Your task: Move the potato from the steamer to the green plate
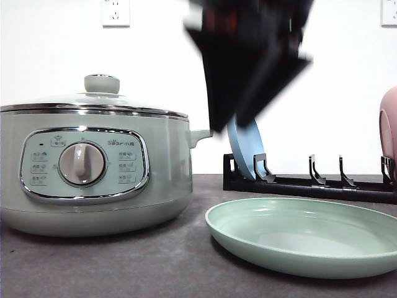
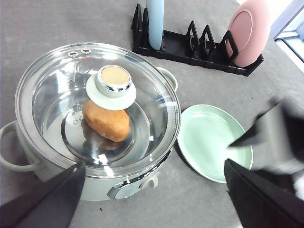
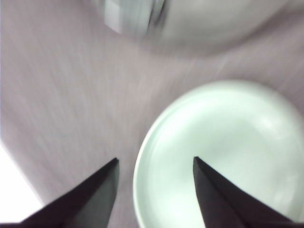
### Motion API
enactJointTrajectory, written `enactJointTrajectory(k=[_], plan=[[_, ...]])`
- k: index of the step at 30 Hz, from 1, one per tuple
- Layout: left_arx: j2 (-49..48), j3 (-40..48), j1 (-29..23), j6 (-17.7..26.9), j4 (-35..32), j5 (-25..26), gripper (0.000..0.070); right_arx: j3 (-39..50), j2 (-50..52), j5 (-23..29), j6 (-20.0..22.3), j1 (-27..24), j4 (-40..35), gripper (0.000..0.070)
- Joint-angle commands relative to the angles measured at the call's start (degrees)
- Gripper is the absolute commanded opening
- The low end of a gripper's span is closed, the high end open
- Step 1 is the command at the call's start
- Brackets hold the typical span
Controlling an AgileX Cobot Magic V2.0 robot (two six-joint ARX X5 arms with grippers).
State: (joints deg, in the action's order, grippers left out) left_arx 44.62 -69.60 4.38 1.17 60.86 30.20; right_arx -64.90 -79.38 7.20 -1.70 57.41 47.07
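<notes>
- Steamer (image 2: 97, 123): pale sage-green electric pot, on grey table (image 2: 57, 23), left side in front view; control panel w/ central dial (image 1: 82, 163) faces the front camera.
- Glass lid (image 2: 52, 90): seated on steamer, closed; green knob (image 2: 112, 85) w/ chrome cap at centre.
- Potato (image 2: 106, 120): orange-brown, lumpy oval; lies inside steamer under the lid, seen through the glass, partly behind knob.
- Green plate (image 2: 213, 142): shallow, raised rim, nothing on it; flat on table just beside steamer, on its right in front view.
- Dish rack (image 2: 190, 47): black, behind plate at back of table; holds blue plate (image 2: 155, 23) upright at one end, pink dish (image 2: 248, 31) upright at other end.
- Left gripper (image 2: 156, 199): above steamer & plate, fingers spread wide, nothing between them; apart from lid.
- Right gripper (image 3: 154, 190): over plate rim & table, fingers apart, holding nothing; view blurred. In front view a dark blurred gripper hangs above blue plate; it's the right arm.
</notes>
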Motion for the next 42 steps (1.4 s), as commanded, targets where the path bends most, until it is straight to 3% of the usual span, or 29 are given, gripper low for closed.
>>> enactJointTrajectory(k=[1,6,14,16,30,34,42], plan=[[0.31,-1.25,0.13,0.52,-0.61,0.28,0.0595,-2.29,1.24,-0.31,0.96,-0.3,-0.35,0.0311],[0.31,-1.22,0.13,0.52,-0.61,0.28,0.0596,-7.64,5.71,-6.89,1.57,-4.4,-0.78,0.0311],[0.31,-1.24,0.13,0.5,-0.45,0.28,0.0595,-14.38,7.28,-29.3,1.75,-12.17,-1.37,0.0311],[0.3,-1.22,0.13,0.5,-0.35,0.28,0.0595,-14.71,7.28,-32.58,1.75,-13.42,-1.44,0.0311],[0.31,-1.23,0.13,0.4,-0.34,0.27,0.0596,-14.71,7.28,-33.5,1.8,-14.43,-0.94,0.0311],[0.81,-1.25,0.13,-1.77,-1.62,0.24,0.0596,-14.71,7.28,-33.5,1.8,-14.43,-0.94,0.0311],[10.8,-9.05,1.89,-3.72,-0.02,-2.29,0.0596,-14.71,7.28,-33.46,2.49,-14.44,-0.23,0.0311]])
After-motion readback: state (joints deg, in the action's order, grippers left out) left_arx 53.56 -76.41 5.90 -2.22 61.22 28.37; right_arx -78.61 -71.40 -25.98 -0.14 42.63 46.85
